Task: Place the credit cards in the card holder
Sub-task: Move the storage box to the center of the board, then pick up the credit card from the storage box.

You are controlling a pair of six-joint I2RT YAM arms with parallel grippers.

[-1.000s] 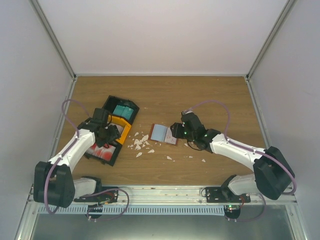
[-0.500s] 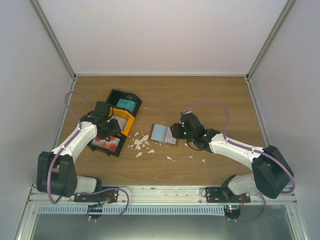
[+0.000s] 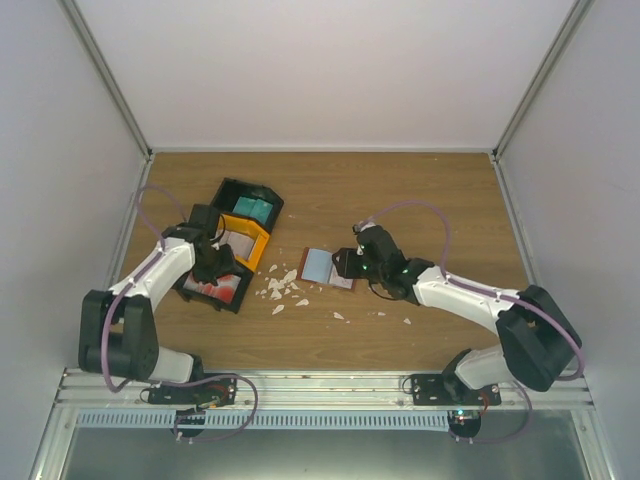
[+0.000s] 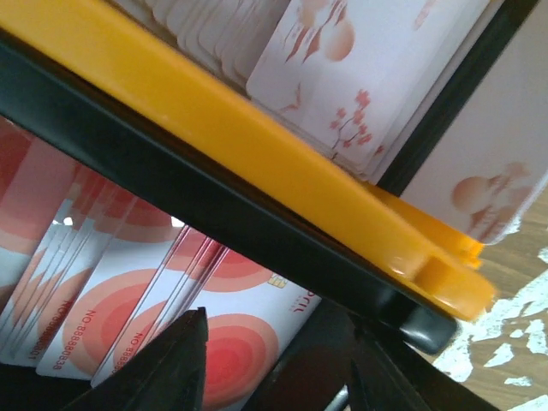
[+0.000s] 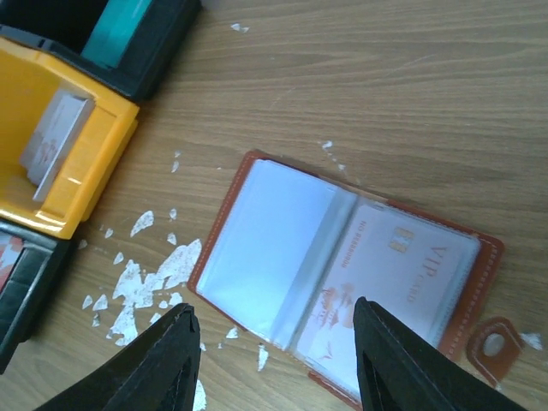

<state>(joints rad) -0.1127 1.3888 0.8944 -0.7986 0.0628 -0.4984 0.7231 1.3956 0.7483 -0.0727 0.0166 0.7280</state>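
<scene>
The card holder (image 3: 322,267) lies open on the wood. In the right wrist view the card holder (image 5: 342,274) shows clear sleeves, with a white VIP card (image 5: 402,265) in its right one. My right gripper (image 5: 278,364) hangs open just above it, a finger at each side; from above the right gripper (image 3: 346,265) is at the holder's right edge. Red-circled credit cards (image 4: 128,291) stand stacked in the tray's near compartment. My left gripper (image 4: 278,372) has dipped there, jaws apart; its left fingertip (image 4: 184,342) overlaps the front card. From above the left gripper (image 3: 214,263) covers part of the red cards (image 3: 222,288).
The black-and-orange tray (image 3: 257,252) sits at the left, with teal cards (image 3: 250,210) in its far bin. White blossom-printed cards (image 4: 342,68) fill the orange bin (image 4: 257,145). White scraps (image 3: 280,288) litter the wood between tray and holder. The holder's snap tab (image 5: 493,344) sticks out.
My left gripper has moved lower into the red-card compartment and its jaws have narrowed. The right gripper has edged left over the card holder, still open.
</scene>
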